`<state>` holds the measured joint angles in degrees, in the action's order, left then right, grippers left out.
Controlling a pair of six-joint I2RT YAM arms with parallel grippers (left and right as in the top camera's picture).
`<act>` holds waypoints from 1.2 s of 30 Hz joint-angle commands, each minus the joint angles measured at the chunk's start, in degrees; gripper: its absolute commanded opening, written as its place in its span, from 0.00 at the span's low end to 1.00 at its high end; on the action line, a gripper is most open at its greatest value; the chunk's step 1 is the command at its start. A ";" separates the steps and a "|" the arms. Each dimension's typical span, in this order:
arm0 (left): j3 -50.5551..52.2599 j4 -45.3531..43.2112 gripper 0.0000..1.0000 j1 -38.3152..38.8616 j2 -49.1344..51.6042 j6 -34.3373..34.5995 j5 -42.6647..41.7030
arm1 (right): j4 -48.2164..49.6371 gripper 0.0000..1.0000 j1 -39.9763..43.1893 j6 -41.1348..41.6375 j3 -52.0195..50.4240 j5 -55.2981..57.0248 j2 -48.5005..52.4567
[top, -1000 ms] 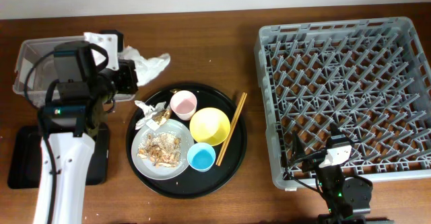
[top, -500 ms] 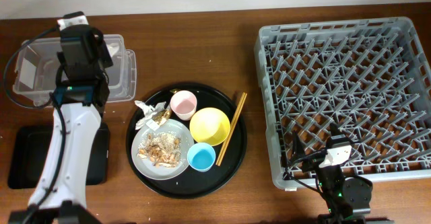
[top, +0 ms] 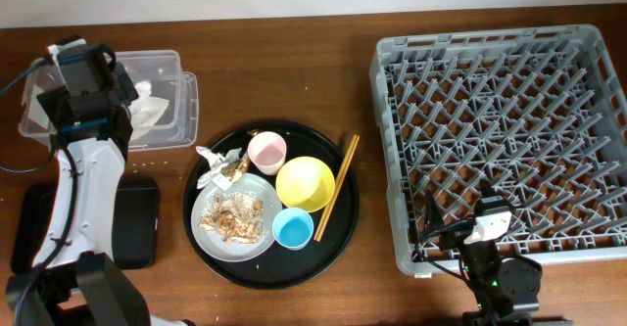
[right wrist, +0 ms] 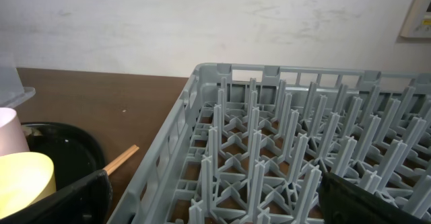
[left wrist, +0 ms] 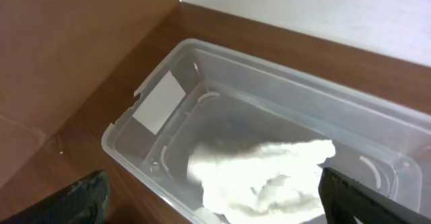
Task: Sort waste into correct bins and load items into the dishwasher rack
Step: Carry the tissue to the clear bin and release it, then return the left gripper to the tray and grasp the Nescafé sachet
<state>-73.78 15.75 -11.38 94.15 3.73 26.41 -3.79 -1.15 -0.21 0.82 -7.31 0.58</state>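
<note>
Okay, left gripper [left wrist: 225, 200]: jaws wide apart, nothing clamped. Both fingertips [left wrist: 84, 198] show at the lower corners of the left wrist view, hanging over the clear plastic box [left wrist: 222, 52]. The crumpled white paper napkin [left wrist: 262, 170] lies loose in the box, between the jaws and just below them; whether a fingertip touches it, cannot tell. The box's white label [left wrist: 158, 103] sits on the wall ahead and left of the jaws. The shallow black rectangular tray [top: 137, 223] lies on the table beside the left arm, well back from the jaws.

Right gripper [right wrist: 222, 202]: jaws also wide apart and holding nothing, low at the near edge of the grey dishwasher rack [right wrist: 283, 69]. Rack pegs stand straight ahead of the jaws and run off to their right, with no items among them.

Left of the right jaws sits the large round black tray [top: 343, 228]. On it are the pink cup [top: 266, 152], yellow bowl [top: 305, 183], light-blue cup [top: 293, 228] and the wooden chopsticks [top: 337, 186] lying along its right side. The grey-white plate [top: 263, 201] is on it too and carries the flaky food scraps [top: 233, 216]. The snack wrapper [top: 223, 164] rests at the plate's upper edge, beside the pink cup. All of these are well apart from both pairs of jaws.
</note>
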 commanded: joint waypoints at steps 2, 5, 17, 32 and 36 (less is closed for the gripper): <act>-0.63 2.67 0.99 2.84 -3.91 0.13 -0.70 | -0.04 0.99 0.42 0.24 -0.50 0.28 -0.37; -0.63 7.82 0.97 5.88 -8.52 0.13 -5.44 | -0.04 0.99 0.42 0.24 -0.50 0.28 -0.39; -0.52 30.88 0.78 12.76 -12.52 0.11 -36.11 | -0.04 0.99 0.42 0.26 -0.50 0.28 -0.37; 3.52 34.62 0.76 12.76 -10.54 -8.37 -47.01 | -0.04 0.99 0.42 0.24 -0.50 0.28 -0.37; 3.52 32.52 0.74 12.76 -6.78 -8.57 -44.63 | -0.04 0.99 0.42 0.24 -0.50 0.28 -0.39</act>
<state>-70.81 49.54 1.34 84.44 -3.51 -19.22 -3.79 -1.15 -0.21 0.82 -7.33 0.58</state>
